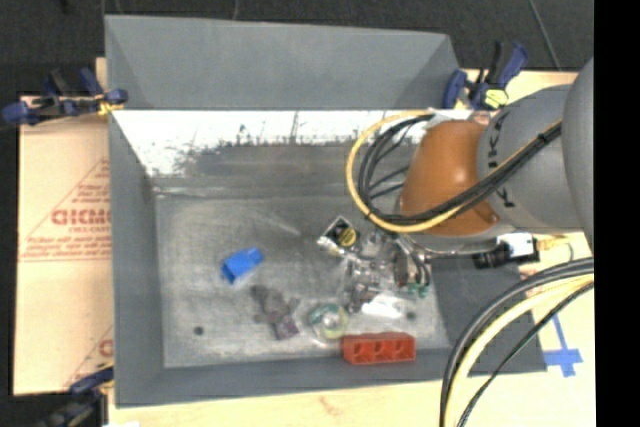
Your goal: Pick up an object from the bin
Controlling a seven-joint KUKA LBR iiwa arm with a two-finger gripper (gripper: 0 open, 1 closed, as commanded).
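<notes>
Hanging pincer (362, 283) near red brick (378, 348), clear ring (326, 320) — blue piece (240, 264) well apart; grip state unclear.

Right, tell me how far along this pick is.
Done: the gripper is down inside the bin, toward the view's lower right, close by a white piece and a red brick. In hand: nothing visibly held. Left: grasp and lift; the blue piece and the rest lie on the floor.
</notes>
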